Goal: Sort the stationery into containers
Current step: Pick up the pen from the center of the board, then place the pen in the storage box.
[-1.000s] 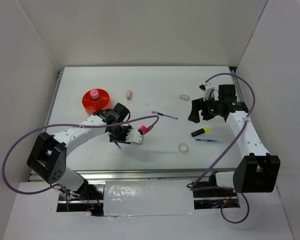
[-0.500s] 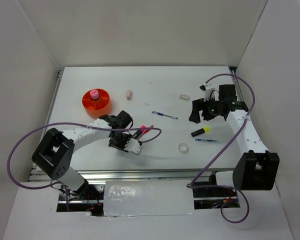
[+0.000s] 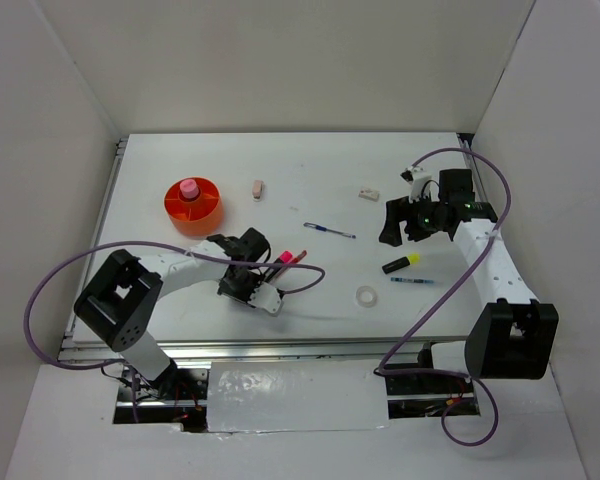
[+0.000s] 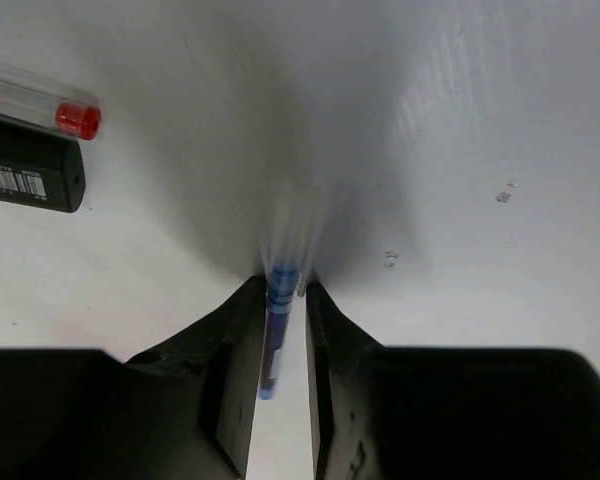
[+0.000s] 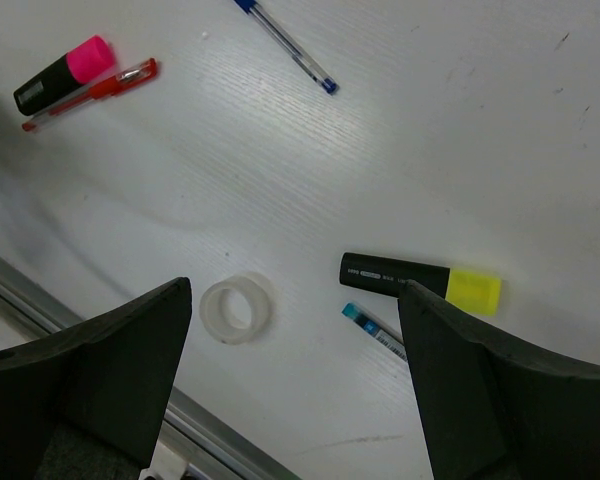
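Orange, round and plastic, the divided tub [image 3: 170,205] at far left holds a pink-capped glue stick [image 3: 189,188] and, as far as the small overhead view shows, nothing else. The left claw [image 4: 282,287] pinches a thin blue pen [image 4: 280,272] close to the white desk [image 3: 310,160]. The right claw [image 5: 295,288] hangs spread above a clear tape ring [image 5: 237,308] and a yellow-black highlighter [image 5: 420,280], so most of the sorting is left to do, inside plain white walls [image 3: 280,70].

Between your matt black left fingers [image 4: 228,365] sits a glossy plastic pen [image 4: 279,295]. Beyond them the table [image 4: 480,110] looks smooth; faintly grained.
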